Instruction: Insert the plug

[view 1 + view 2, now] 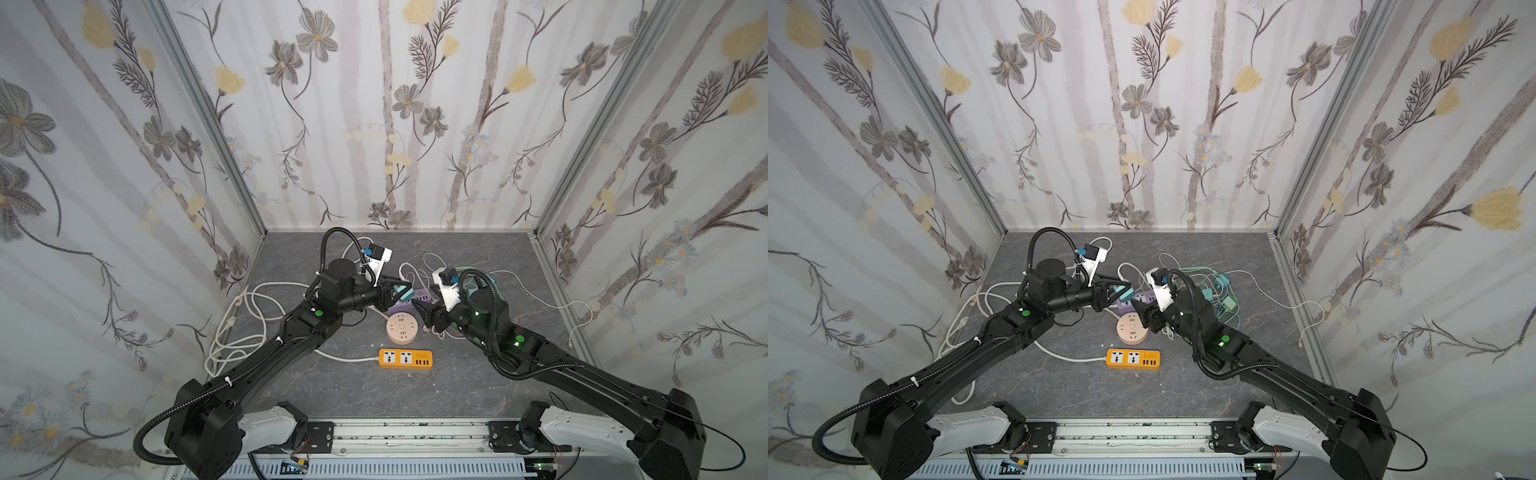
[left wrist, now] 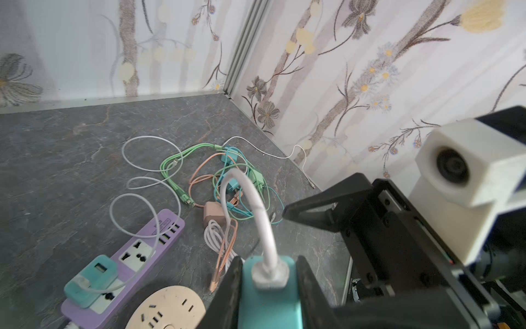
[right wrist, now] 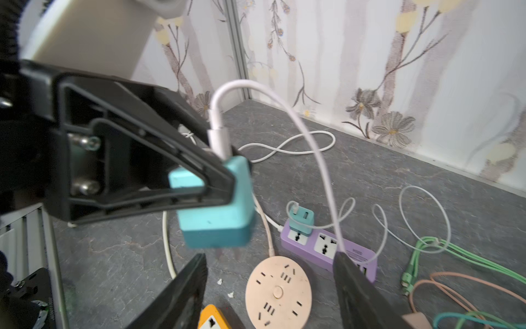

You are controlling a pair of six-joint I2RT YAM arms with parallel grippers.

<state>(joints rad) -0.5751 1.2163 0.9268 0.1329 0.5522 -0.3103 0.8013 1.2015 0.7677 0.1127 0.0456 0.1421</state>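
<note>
Teal plug (image 2: 270, 312) clamped btwn left fingers (image 2: 309, 284).

Bright, even light, soft shadows; edges bend; right wrist view slightly blurred.

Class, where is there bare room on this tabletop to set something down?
Bare: the tabletop between the orange power strip and the front rail; also along the back wall. Crowded: the centre, with round socket and purple power strip; the coloured cable tangle beside them; looped white cable at left.
</note>
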